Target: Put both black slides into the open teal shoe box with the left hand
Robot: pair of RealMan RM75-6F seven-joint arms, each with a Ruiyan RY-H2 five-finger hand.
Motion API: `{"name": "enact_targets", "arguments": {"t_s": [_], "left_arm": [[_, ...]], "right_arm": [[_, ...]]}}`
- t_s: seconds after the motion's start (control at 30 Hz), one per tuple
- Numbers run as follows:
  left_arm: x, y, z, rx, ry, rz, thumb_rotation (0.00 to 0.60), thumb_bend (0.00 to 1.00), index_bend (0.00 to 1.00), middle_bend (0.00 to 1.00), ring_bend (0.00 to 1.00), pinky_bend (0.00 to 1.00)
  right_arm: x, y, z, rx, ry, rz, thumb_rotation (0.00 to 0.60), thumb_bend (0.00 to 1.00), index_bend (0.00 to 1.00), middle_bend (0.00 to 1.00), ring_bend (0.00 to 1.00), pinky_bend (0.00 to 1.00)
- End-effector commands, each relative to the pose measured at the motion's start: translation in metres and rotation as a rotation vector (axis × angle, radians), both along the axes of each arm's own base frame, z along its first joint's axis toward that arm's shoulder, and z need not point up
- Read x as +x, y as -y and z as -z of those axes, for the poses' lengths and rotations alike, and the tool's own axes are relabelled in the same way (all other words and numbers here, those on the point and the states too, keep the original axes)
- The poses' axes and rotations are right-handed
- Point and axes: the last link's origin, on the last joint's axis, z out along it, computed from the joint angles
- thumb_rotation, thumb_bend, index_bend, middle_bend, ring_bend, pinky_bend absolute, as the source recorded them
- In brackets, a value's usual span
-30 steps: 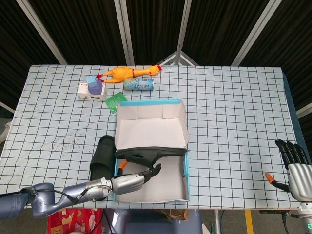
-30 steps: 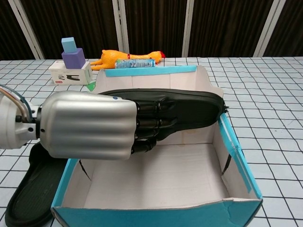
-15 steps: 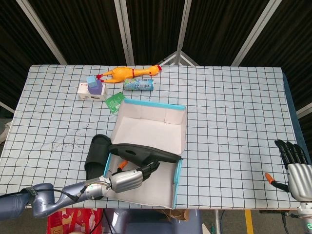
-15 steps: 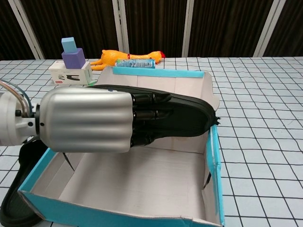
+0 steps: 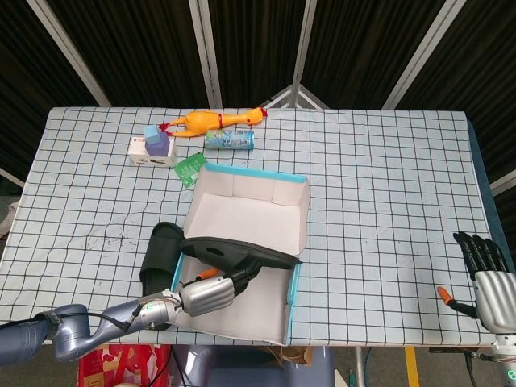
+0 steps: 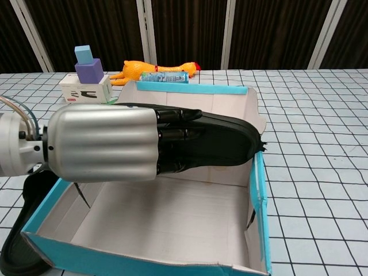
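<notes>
My left hand (image 5: 211, 293) (image 6: 109, 146) grips one black slide (image 5: 242, 251) (image 6: 224, 141), holding it level across the open teal shoe box (image 5: 297, 278) (image 6: 260, 190), its toe end near the box's right wall. The box stands skewed on the table, its lid flap (image 5: 242, 218) raised behind. The second black slide (image 5: 159, 256) (image 6: 20, 230) lies on the table just left of the box. My right hand (image 5: 488, 270) hangs at the table's right front edge, fingers apart and holding nothing.
At the back left lie a yellow rubber chicken (image 5: 211, 119) (image 6: 152, 69), a small can (image 5: 229, 140), a green card (image 5: 191, 168) and a white box with blue and purple blocks (image 5: 153, 147) (image 6: 86, 77). The checked cloth stretches wide to the right.
The box swung clockwise and slid left earlier; since then it has stayed put. My left hand drew back slightly with the slide still across the box.
</notes>
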Motion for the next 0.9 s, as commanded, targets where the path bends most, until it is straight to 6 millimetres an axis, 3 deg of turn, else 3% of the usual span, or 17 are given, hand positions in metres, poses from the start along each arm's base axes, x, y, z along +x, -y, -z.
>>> {"name": "enact_targets", "arguments": {"t_s": [0.03, 0.27, 0.43, 0.6, 0.9], "left_arm": [[0.0, 0.003, 0.0, -0.01, 0.003, 0.001, 0.6, 0.55, 0.43, 0.49, 0.07, 0.07], [0.006, 0.008, -0.006, -0.03, 0.04, -0.01, 0.6, 0.54, 0.34, 0.42, 0.07, 0.07], [0.013, 0.011, -0.013, -0.044, 0.082, -0.03, 0.592, 0.52, 0.25, 0.28, 0.06, 0.07], [0.015, 0.012, -0.018, -0.039, 0.079, -0.028, 0.54, 0.48, 0.13, 0.13, 0.04, 0.07], [0.03, 0.018, -0.04, -0.116, 0.271, -0.17, 0.552, 0.48, 0.11, 0.12, 0.05, 0.12]], "right_arm": [[0.0, 0.0, 0.0, 0.003, 0.002, 0.001, 0.6, 0.25, 0.05, 0.09, 0.05, 0.04], [0.001, 0.0, 0.002, 0.013, -0.002, 0.005, 0.6, 0.25, 0.05, 0.09, 0.04, 0.04], [0.002, -0.001, 0.002, 0.013, -0.003, 0.005, 0.6, 0.25, 0.05, 0.09, 0.04, 0.04], [0.002, -0.001, 0.002, 0.013, -0.004, 0.006, 0.6, 0.25, 0.05, 0.09, 0.04, 0.04], [0.0, -0.001, 0.002, 0.014, -0.005, 0.026, 0.6, 0.25, 0.05, 0.09, 0.04, 0.04]]}}
